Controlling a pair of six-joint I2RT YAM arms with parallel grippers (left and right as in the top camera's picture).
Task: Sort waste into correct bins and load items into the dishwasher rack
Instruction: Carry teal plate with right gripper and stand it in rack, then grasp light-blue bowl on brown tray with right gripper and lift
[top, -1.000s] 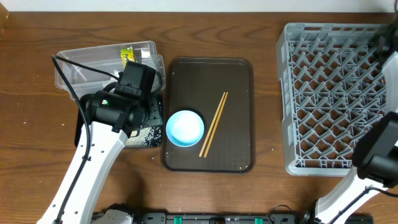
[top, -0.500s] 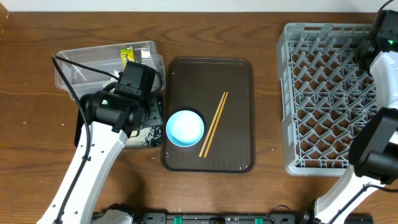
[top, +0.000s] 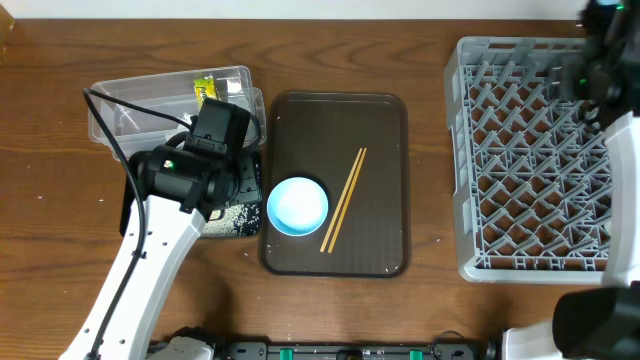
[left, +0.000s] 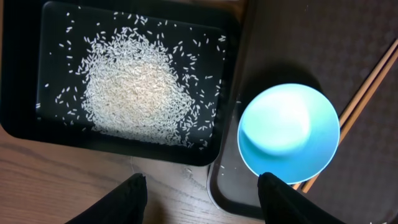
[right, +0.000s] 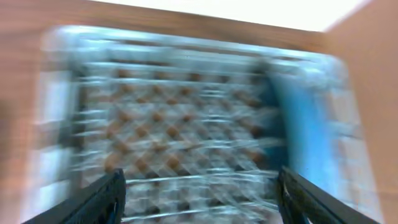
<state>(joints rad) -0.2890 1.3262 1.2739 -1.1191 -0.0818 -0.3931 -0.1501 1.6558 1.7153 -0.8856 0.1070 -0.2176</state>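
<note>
My left gripper (left: 205, 202) hangs open and empty over the table, between the black tray (left: 25, 118) and the light-blue bowl (left: 288, 127). Loose rice (left: 134, 81) lies heaped in that black tray. The bowl (top: 297, 206) sits on the brown serving tray (top: 380, 140), beside the wooden chopsticks (top: 343, 200). A yellow-green wrapper (top: 205, 87) lies in the clear tub (top: 150, 105). My right gripper (right: 202, 199) is open and empty above the grey rack (top: 520, 160). Its view is blurred, with a blue shape (right: 305, 130) at the rack's right side.
My left arm (top: 170, 200) covers most of the black tray from above. My right arm (top: 605, 75) stands over the rack's far right corner and hides that part. Bare wooden table (top: 430, 150) lies between the serving tray and the rack.
My right arm has moved left at the rack's far right corner. The left arm, bowl and chopsticks have not moved.
</note>
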